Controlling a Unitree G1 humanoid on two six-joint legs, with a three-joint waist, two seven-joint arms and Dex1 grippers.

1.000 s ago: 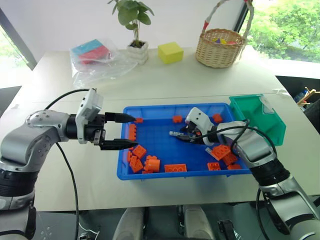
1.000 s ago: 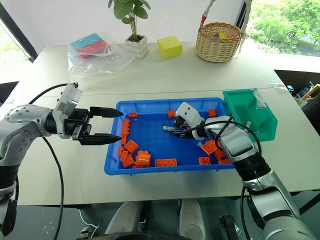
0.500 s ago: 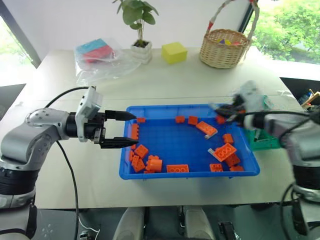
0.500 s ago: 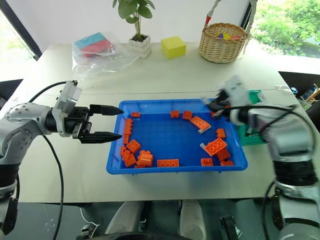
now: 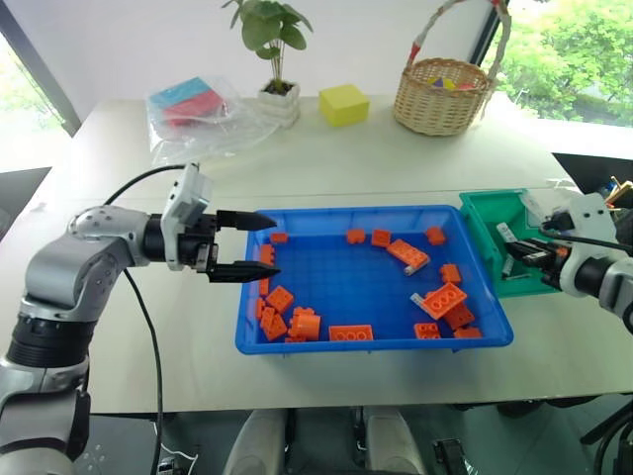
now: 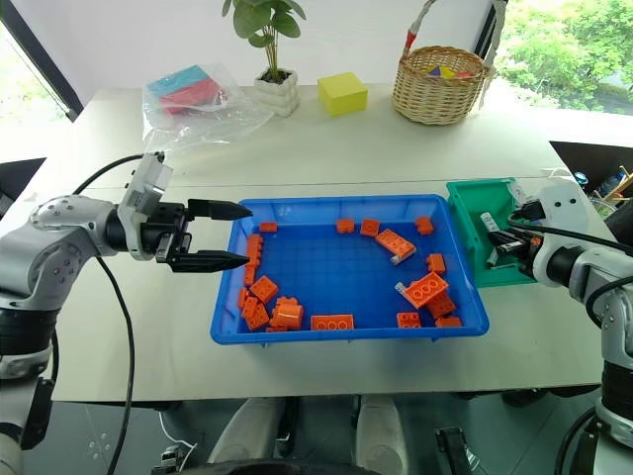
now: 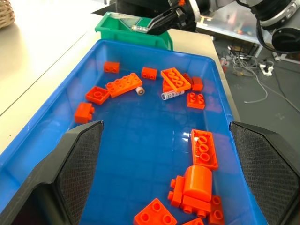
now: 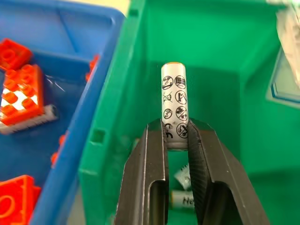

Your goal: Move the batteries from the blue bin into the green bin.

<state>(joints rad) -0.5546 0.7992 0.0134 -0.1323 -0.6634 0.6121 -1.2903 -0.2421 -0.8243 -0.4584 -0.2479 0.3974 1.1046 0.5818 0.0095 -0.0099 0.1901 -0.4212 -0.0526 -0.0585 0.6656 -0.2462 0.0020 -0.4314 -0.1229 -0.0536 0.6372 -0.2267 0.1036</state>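
Note:
The blue bin (image 5: 368, 342) sits mid-table, scattered with orange bricks (image 5: 302, 323). Two batteries (image 7: 172, 95) (image 7: 139, 91) lie on its floor among bricks at the right side. The green bin (image 5: 487, 236) stands against its right end. My right gripper (image 8: 176, 130) hovers over the green bin's opening, shut on a whitish battery (image 8: 174, 105) that sticks out past the fingertips. More batteries (image 8: 183, 199) lie in the green bin's bottom. My left gripper (image 5: 275, 245) is open at the blue bin's left rim, pointing across it, holding nothing.
At the table's back stand a wicker basket (image 5: 442, 94), a yellow block (image 5: 337, 103), a potted plant (image 5: 274, 94) and a plastic bag (image 5: 193, 114). Bare tabletop lies between them and the bins.
My right gripper has lifted out of the blue bin's middle and swung right with a battery, now over the green bin. The left gripper has barely moved.

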